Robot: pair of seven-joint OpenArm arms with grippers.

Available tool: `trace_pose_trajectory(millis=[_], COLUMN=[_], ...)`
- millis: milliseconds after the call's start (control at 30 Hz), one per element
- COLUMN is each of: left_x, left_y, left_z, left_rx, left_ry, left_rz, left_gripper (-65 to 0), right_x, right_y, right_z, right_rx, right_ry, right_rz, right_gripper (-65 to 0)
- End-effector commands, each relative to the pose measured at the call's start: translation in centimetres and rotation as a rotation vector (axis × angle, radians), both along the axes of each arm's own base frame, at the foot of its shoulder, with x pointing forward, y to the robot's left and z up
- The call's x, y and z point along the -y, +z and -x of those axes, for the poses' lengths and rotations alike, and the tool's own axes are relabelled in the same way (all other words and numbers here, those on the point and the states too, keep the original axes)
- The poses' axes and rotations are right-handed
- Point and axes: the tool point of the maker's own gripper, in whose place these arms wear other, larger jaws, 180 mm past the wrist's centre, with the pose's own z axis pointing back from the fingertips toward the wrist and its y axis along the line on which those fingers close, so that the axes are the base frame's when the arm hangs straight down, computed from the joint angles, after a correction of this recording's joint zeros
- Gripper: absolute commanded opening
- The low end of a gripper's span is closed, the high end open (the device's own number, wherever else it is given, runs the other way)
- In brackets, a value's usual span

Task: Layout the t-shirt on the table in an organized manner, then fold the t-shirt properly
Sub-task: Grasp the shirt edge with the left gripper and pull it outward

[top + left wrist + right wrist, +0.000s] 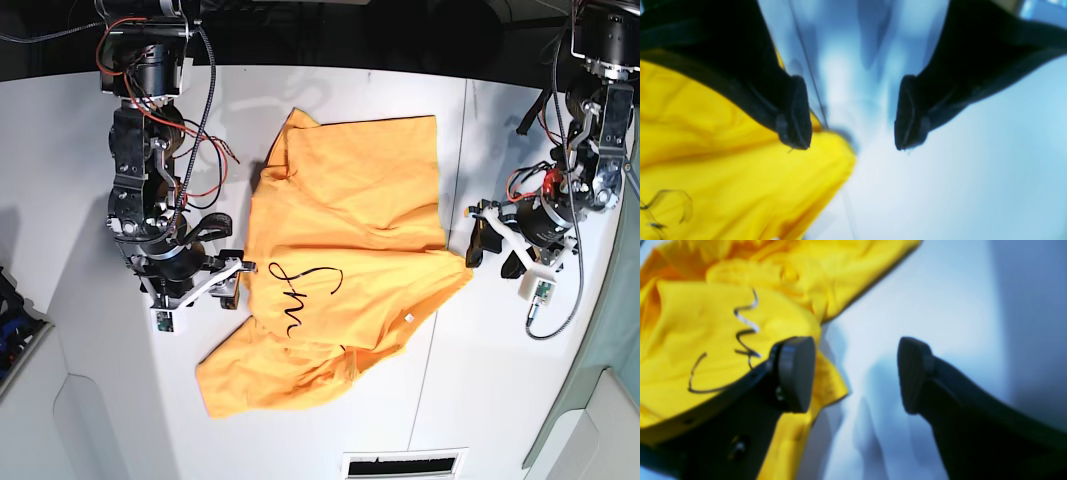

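Orange-yellow t-shirt point(350, 220) with thin black scrawl, white table point(60, 150), black hands.

The t-shirt point(350, 240) is soft matt cloth, creased, with thin black line markings. The table point(60, 150) is smooth, white and faintly glossy. Both grippers' fingers point(796, 373) look like matt black plastic; one pad point(910, 373) shows fine ribbing.
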Motion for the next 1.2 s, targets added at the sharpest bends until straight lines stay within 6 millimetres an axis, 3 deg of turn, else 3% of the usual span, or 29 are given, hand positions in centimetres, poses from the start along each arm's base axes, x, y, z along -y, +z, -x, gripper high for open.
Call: trace_pose_trajectory(millis=[0, 67, 333, 467, 633, 667, 733, 867, 1033, 1167], left_x=[-0.9, -1.8, -0.9, 1.1, 3.4, 3.6, 3.8, 3.7, 2.9, 1.0], left_y=[1.6, 1.3, 0.2, -1.1, -1.4, -1.4, -1.5, -1.6, -1.7, -1.0], left_z=[-1.8, -3.0, -4.8, -4.5, -4.4, -4.4, -4.5, -4.6, -4.4, -4.6], left_rx=[0.058, 0.048, 0.014, -0.012, -0.013, -0.01, -0.002, 0.006, -0.008, -0.001], left_ry=[0.022, 0.053, 0.032, 0.014, -0.018, -0.019, -0.026, -0.033, -0.023, -0.006], left_rz=[0.015, 0.044, 0.193, 0.244, 0.287, 0.287, 0.27, 0.239, 0.227, 0.212], left_gripper=[-22.4, -22.4, -22.4, -22.5, -22.5, -23.2, -30.5, -62.8, -65.0, -65.0], right_x=[-0.2, -0.3, -0.9, -1.3, -3.4, -3.9, -4.5, -6.1, -5.8, -4.6], right_y=[1.0, -0.3, -3.7, -3.7, -2.6, -2.6, -3.1, -3.4, -4.0, -4.4], right_z=[-0.9, -0.4, 0.0, -1.1, -2.4, -2.5, -2.3, -1.5, -1.1, -0.1], right_rx=[0.05, 0.038, 0.024, 0.016, 0.034, 0.031, 0.014, 0.009, 0.002, -0.008], right_ry=[-0.005, -0.009, -0.026, -0.018, 0.045, 0.053, 0.069, 0.166, 0.198, 0.194], right_rz=[-0.011, -0.023, -0.056, -0.062, -0.102, -0.107, -0.107, -0.082, -0.014, 0.012], right_gripper=[-26.6, -26.6, -26.6, -26.6, -27.0, -30.0, -40.0, -64.8, -65.0, -65.0])
